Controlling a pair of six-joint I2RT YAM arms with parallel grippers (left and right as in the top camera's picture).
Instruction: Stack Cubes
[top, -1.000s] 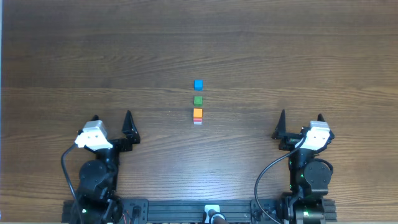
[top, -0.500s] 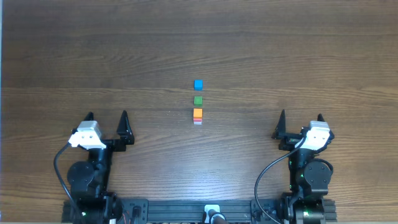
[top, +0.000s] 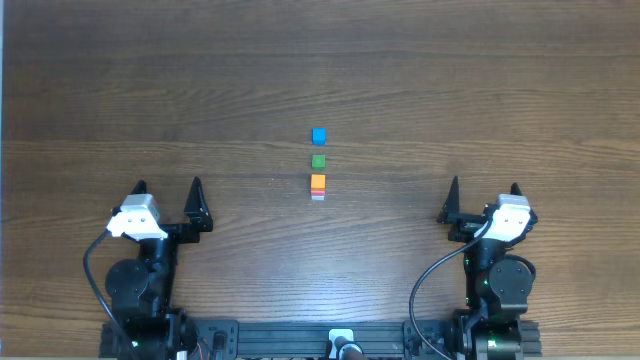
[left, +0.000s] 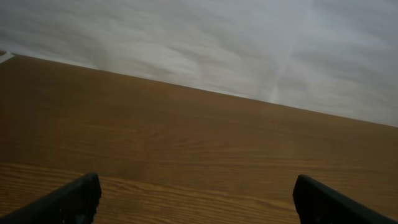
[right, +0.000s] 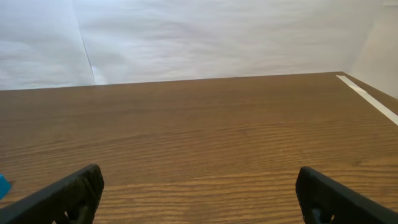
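Reaching for the green cube (top: 318, 161) looks like your next step. It sits mid-table between the blue cube (top: 318, 136) and the orange cube (top: 318, 182), which seems already stacked on a pale cube (top: 318, 197), so close squarely on two flat faces and lift clear of both neighbours. Your left gripper (top: 167, 188) and right gripper (top: 484, 186) wait near their bases, fingers spread and empty. Since a second ago the left one has swung outward — cubes and right arm unchanged.

Black left gripper (top: 167, 183), white wrist housing (top: 136, 215) (looping black cable (top: 90, 272))
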